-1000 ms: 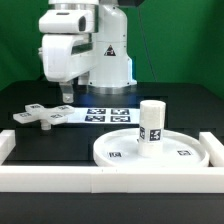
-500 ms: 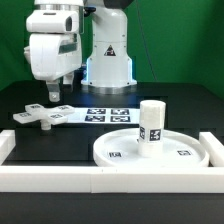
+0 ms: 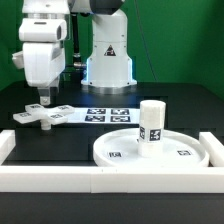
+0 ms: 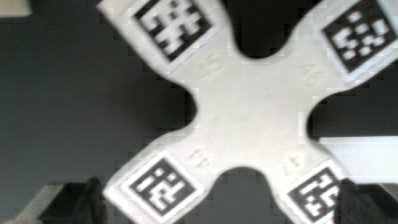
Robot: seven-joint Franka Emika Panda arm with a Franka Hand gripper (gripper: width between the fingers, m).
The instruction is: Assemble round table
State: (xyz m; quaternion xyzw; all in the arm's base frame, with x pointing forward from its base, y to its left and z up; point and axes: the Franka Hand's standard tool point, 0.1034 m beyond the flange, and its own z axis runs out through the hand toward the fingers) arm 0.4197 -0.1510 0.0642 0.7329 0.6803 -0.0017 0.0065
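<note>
Pincer (image 3: 42,100) has shifted to exterior view's left, now above cross-shaped base (image 3: 42,116) on worktop (image 3: 160,95); spread open. Base pickup likely next

My pincer (image 3: 42,100): it has moved toward the exterior view's left in both steps since a second ago.
Place over the cross-shaped base (image 3: 42,116): a second ago I hung above the arm at the exterior view's right; now I hang above its middle.
Height: my wrist housing sits slightly lower in the exterior view than half a second ago.
Tabletop: nothing on it has shifted.
</note>
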